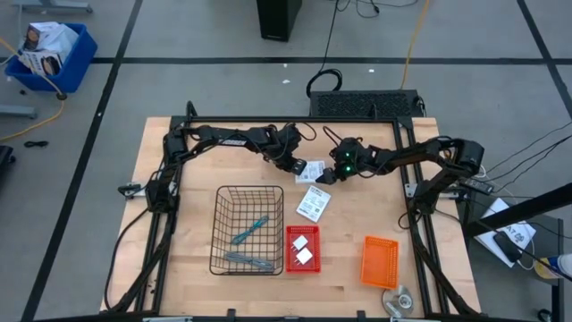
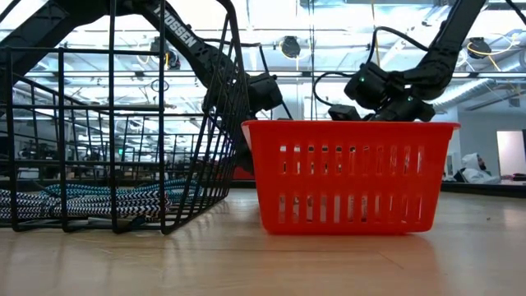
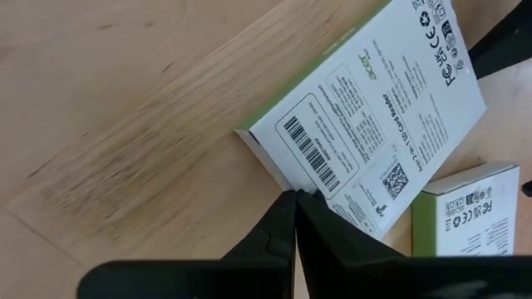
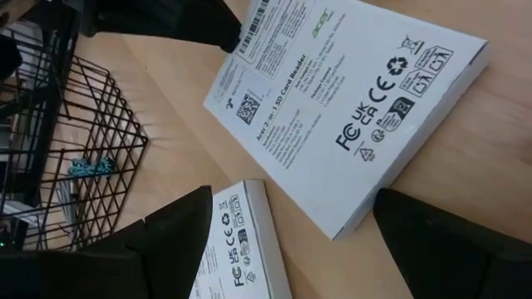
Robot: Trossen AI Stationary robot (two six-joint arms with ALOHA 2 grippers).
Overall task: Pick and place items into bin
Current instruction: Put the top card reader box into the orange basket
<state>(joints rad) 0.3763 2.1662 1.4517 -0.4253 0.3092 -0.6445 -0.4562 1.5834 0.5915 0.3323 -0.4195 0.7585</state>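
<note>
Behind the wooden surface (image 1: 179, 277), a concrete floor with black tape lines is stretching away. My left end effector (image 3: 294, 199) is resting closed against the edge of a flat white card box (image 3: 366, 108) near the surface's far edge, while my right end effector (image 4: 291, 228) is hanging open just above it and a second box (image 4: 237, 241). The print is reading "acer", "2-in-1 SD Card Reader", "FC", "UKCA", "CE". Judging the step: working at the box's edge; the box is not yet grasped.
</note>
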